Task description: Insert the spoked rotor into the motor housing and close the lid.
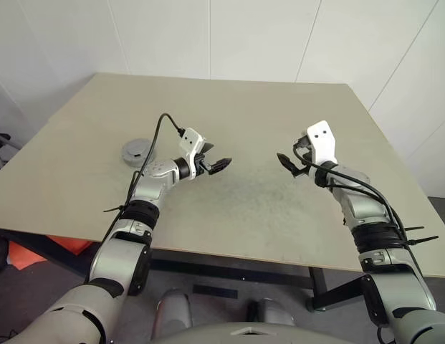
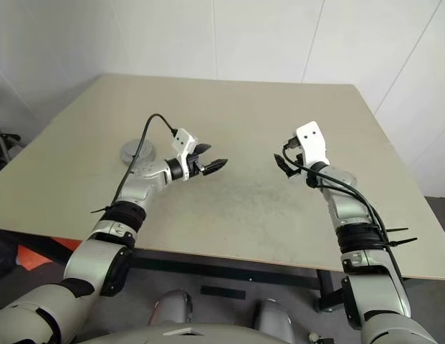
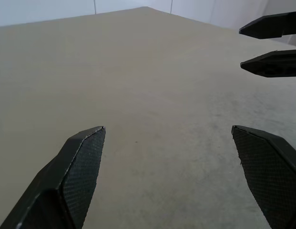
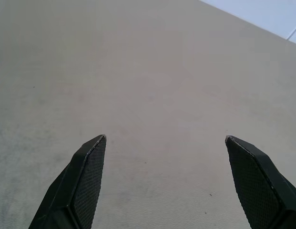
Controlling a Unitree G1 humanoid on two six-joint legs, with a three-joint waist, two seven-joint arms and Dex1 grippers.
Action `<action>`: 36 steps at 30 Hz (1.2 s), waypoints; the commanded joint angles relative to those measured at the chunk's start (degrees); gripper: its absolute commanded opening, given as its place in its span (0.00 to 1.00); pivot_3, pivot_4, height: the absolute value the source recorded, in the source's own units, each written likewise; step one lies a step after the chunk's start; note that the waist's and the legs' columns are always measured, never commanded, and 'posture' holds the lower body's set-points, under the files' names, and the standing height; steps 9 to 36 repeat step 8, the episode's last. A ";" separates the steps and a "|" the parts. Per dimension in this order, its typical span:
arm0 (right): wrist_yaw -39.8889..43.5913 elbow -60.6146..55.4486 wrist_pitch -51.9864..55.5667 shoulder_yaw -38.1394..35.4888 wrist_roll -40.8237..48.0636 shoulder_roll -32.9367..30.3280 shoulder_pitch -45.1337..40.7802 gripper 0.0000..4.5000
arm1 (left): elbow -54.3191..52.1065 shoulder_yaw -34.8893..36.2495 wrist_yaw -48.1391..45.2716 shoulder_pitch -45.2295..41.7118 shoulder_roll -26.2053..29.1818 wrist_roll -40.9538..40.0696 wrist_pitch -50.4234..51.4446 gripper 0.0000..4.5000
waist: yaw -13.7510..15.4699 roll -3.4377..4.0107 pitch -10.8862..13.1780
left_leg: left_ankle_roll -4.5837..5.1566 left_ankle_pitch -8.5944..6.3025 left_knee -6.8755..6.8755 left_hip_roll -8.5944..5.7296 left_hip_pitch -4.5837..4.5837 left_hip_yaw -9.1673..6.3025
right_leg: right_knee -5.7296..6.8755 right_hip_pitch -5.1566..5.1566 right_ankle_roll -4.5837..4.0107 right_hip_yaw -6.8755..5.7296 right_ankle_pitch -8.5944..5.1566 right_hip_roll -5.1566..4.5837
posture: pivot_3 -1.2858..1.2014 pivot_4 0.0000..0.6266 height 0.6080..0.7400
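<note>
A flat round grey piece (image 1: 138, 150), the lid by its look, lies on the table's left part, just behind my left forearm. The motor housing and the spoked rotor are hidden or out of view. My left gripper (image 1: 216, 159) hovers over the middle of the table, to the right of the grey piece. It points toward the right arm, open and empty. My right gripper (image 1: 287, 164) hangs a hand's width further right, also open and empty. In the left wrist view my own open fingers (image 3: 86, 157) frame bare tabletop. The right gripper (image 3: 241, 48) faces them there.
The beige table (image 1: 236, 107) reaches back to white wall panels. Its front edge runs just under my forearms. An orange object (image 1: 36, 251) lies on the floor below the table's left front corner.
</note>
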 commanded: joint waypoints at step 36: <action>-0.81 -0.11 -2.75 -1.98 -1.45 -0.43 -1.85 1.00 | 0.30 0.04 0.88 -1.67 -0.34 0.98 -2.11 1.00 | 0.00 0.00 0.00 | 0.01 -0.01 0.00 0.00 0.00 0.00 | -0.01 0.00 0.00 0.00 0.00 0.00 | 0.52 0.00 1.00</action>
